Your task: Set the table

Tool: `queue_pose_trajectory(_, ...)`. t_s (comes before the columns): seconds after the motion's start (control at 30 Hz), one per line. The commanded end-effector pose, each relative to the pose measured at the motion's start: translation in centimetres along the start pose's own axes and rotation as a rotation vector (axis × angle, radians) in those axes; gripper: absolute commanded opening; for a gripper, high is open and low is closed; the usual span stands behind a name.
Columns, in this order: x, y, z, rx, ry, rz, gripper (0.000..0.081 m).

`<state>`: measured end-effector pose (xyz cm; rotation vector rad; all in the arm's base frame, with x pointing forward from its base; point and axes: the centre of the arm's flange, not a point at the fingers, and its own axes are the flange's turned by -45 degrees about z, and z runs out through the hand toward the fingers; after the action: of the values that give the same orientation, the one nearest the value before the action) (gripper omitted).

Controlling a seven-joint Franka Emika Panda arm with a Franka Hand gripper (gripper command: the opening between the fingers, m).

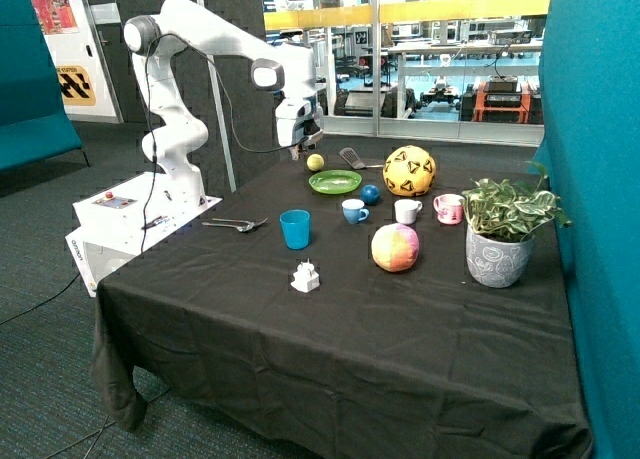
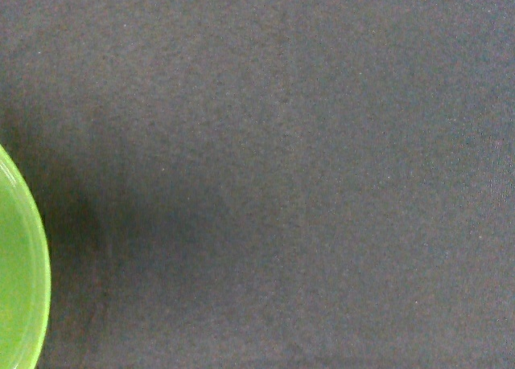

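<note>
My gripper (image 1: 302,149) hangs above the black tablecloth (image 1: 330,329) at the back of the table, just beside the green plate (image 1: 335,182) and a small yellow ball (image 1: 315,162). The wrist view shows bare black cloth (image 2: 282,168) and only the rim of the green plate (image 2: 20,280). A fork and a spoon (image 1: 236,224) lie near the table edge closest to the robot base. A blue tumbler (image 1: 295,229) stands in the middle. A blue-and-white cup (image 1: 354,211), a white cup (image 1: 406,211) and a pink mug (image 1: 449,208) stand in a row past the plate.
A black spatula (image 1: 352,159) lies behind the plate. A yellow football (image 1: 409,171), a small blue ball (image 1: 371,193), a pink-yellow ball (image 1: 395,247), a small white figure (image 1: 306,277) and a potted plant (image 1: 500,237) share the table. A teal partition (image 1: 600,229) borders it.
</note>
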<state>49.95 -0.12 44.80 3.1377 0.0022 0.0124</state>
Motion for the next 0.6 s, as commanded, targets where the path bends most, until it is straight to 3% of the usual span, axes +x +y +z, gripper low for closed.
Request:
queue_pose_trajectory(0.0, 0.1, -0.1, -0.2, 0.0053, -0.0071, -0.372, 0.0808)
queue_pose_trajectory(0.07, 0.1, -0.4, 0.1, 0.0053, -0.0071, -0.369, 0.0808)
queue_pose_trajectory(0.1, 0.1, -0.5, 0.2, 0.0053, -0.0071, -0.369, 0.0646)
queue_pose_trajectory(0.13, 0.2, -0.7, 0.2, 0.0053, -0.0071, -0.371, 0.0434)
queue_pose_trajectory(0.17, 0.2, -0.8, 0.2, 0.0053, -0.0071, -0.372, 0.0329)
queue_pose_trajectory(0.2, 0.3, -0.9, 0.2, 0.0053, -0.0071, -0.375, 0.0275)
queue_pose_trajectory(0.3, 0.4, -1.5, 0.2, 0.0053, -0.0071, -0.386, 0.0229)
queue_pose_trajectory(0.57, 0.4, -2.9, 0.1, 0.0054, -0.0070, -0.416, 0.0222)
